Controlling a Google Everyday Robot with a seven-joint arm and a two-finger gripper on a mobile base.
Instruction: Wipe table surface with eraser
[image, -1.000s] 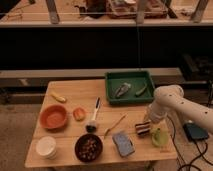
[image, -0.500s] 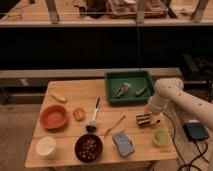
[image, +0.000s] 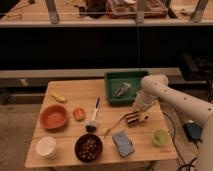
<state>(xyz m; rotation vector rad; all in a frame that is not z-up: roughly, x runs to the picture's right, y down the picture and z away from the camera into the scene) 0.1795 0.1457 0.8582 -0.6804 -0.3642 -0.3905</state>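
**Wiping stroke in hand; objects listed left to right.** On the wooden plank surface (image: 80, 92), a white cup (image: 46, 147) stands at the near-left corner. Behind it is an orange bowl (image: 53, 116). Toward the middle lie a black brush with a white handle (image: 93, 117), a dark bowl of nuts (image: 89, 147) and a blue-grey pad (image: 123, 143) by the near edge. A green tray (image: 108, 89) sits at the far edge, right of centre.

Just in front of the tray, the pincer (image: 136, 116) reaches down from the white arm (image: 150, 90), clenched on the striped eraser (image: 131, 120). The eraser appears to rest on the wood. A green cup (image: 160, 137) stands near the near-right corner.

The step judged in hand is the wipe itself. The next move calls for sliding the eraser flat across bare wood, clear of the pad and cup. No writing or brand is legible.
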